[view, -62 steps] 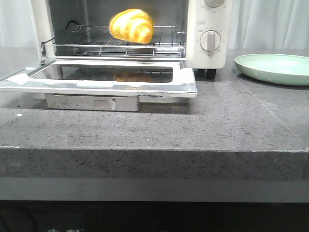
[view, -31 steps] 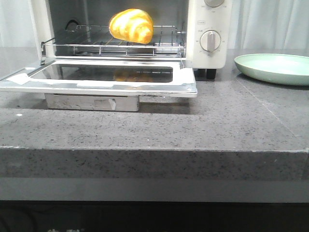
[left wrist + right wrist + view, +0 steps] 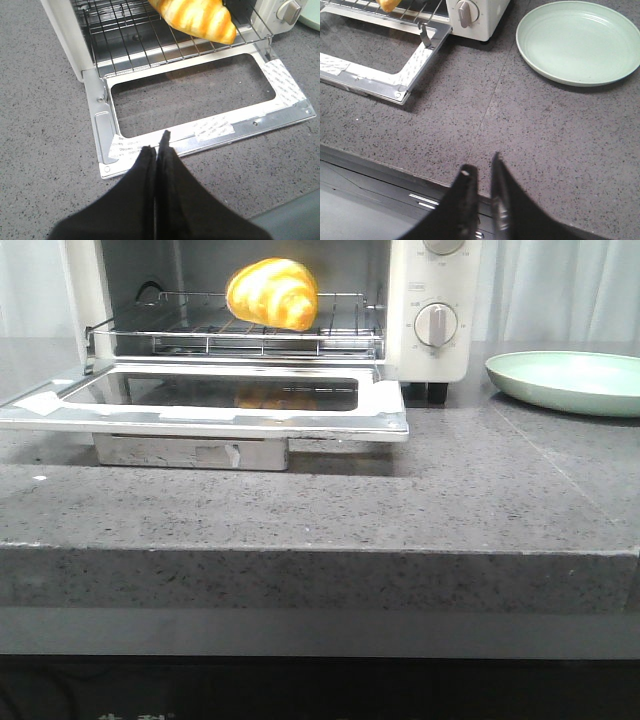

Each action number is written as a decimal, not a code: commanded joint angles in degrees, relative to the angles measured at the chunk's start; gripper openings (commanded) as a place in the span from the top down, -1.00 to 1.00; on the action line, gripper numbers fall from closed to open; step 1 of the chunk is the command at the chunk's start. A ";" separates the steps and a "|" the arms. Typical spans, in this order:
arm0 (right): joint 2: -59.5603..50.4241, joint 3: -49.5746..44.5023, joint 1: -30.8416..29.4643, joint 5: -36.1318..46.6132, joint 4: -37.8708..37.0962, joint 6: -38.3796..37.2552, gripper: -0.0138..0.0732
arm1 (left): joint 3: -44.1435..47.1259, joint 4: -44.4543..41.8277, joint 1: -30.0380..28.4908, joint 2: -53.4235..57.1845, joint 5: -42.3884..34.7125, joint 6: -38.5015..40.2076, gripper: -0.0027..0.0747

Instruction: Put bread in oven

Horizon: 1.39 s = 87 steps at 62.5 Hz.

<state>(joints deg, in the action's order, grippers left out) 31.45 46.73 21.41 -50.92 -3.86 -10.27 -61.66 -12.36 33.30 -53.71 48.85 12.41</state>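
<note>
Bread (image 3: 272, 293) on oven (image 3: 430, 310) rack — door open, flat.

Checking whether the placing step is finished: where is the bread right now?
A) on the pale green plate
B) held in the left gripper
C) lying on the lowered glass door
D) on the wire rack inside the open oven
D: the bread sits on the wire rack inside the oven, whose door hangs open; the plate is bare, and the left gripper is shut with nothing between its fingers.
</note>
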 commanded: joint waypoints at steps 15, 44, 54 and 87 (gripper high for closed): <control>0.20 1.42 -0.30 3.80 -0.62 0.57 0.95 | -1.58 -0.71 0.20 0.71 -3.34 0.41 0.98; 0.20 1.35 -0.30 3.92 -0.68 0.57 0.96 | 8.44 -0.10 -3.38 7.84 -13.42 0.41 0.98; 0.20 1.29 -0.30 3.93 -0.68 0.57 0.96 | 23.02 9.83 -12.95 19.06 -26.31 0.41 0.98; 0.20 1.29 -0.30 3.93 -0.68 0.57 0.96 | 60.74 17.33 -30.39 53.12 -49.58 -0.06 0.98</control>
<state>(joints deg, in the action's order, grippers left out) 31.45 46.73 21.41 -50.92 -3.86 -10.27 -1.99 5.08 3.68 -1.65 8.66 12.50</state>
